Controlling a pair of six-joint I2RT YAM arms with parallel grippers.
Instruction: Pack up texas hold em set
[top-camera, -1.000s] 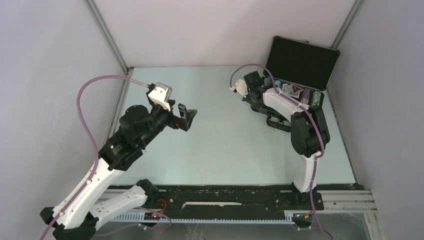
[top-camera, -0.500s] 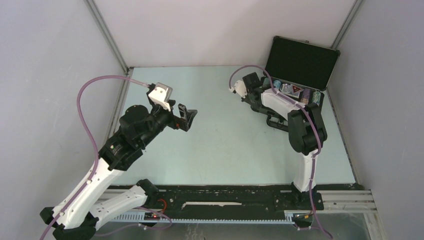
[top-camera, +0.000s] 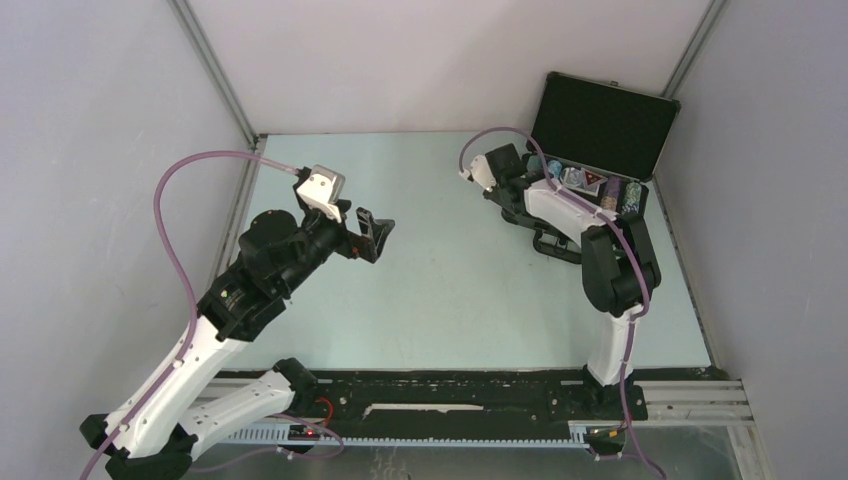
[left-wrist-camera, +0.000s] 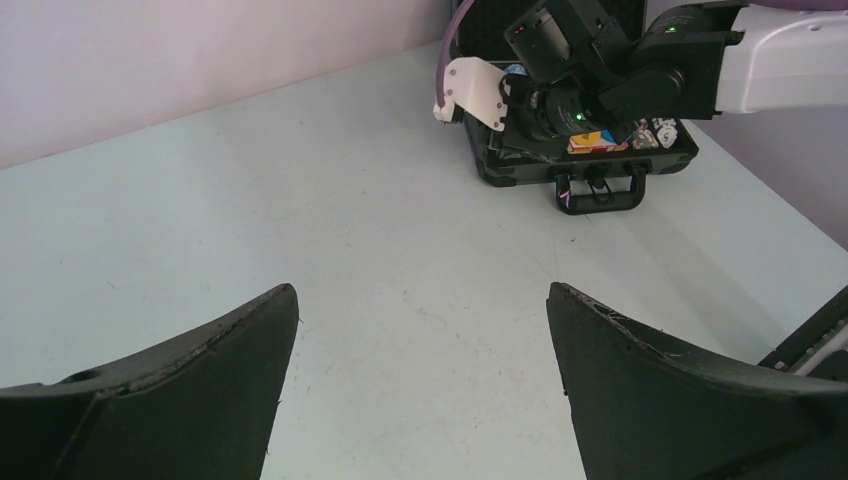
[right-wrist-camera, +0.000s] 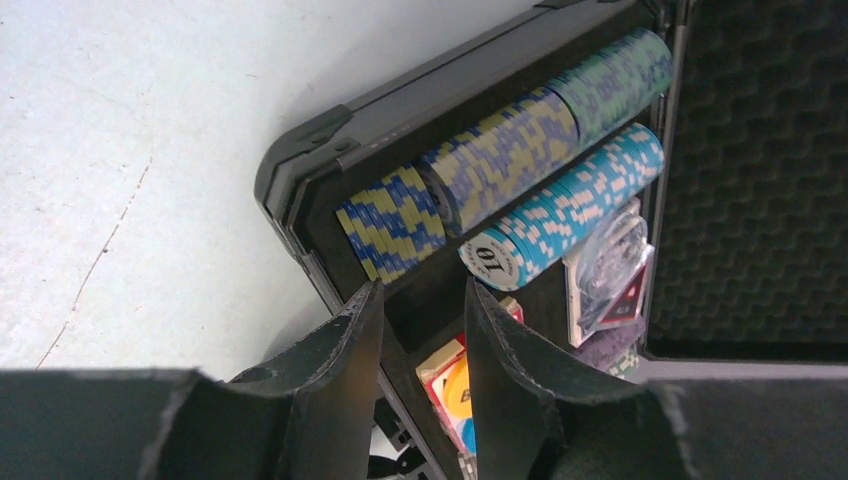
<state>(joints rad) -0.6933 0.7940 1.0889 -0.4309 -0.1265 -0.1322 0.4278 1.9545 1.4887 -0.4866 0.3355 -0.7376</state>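
The black silver-trimmed briefcase (top-camera: 604, 121) lies open at the back right, its lid standing up. Inside I see rows of striped poker chips (right-wrist-camera: 500, 168), a teal chip row (right-wrist-camera: 572, 205), a card deck (right-wrist-camera: 455, 388) with yellow and blue discs on it, and a bagged round token (right-wrist-camera: 612, 278). My right gripper (right-wrist-camera: 422, 290) hovers over the case's left end, jaws slightly apart and empty; it also shows in the top view (top-camera: 533, 170). My left gripper (left-wrist-camera: 422, 292) is wide open and empty above the bare table, far left of the case (left-wrist-camera: 520, 165).
The case handle (left-wrist-camera: 600, 195) faces the near side. Grey walls close in the table (top-camera: 450, 260) on the left, back and right. The black base rail (top-camera: 450, 400) runs along the near edge.
The right arm has shifted only slightly over the case's left end. The left arm has not moved.
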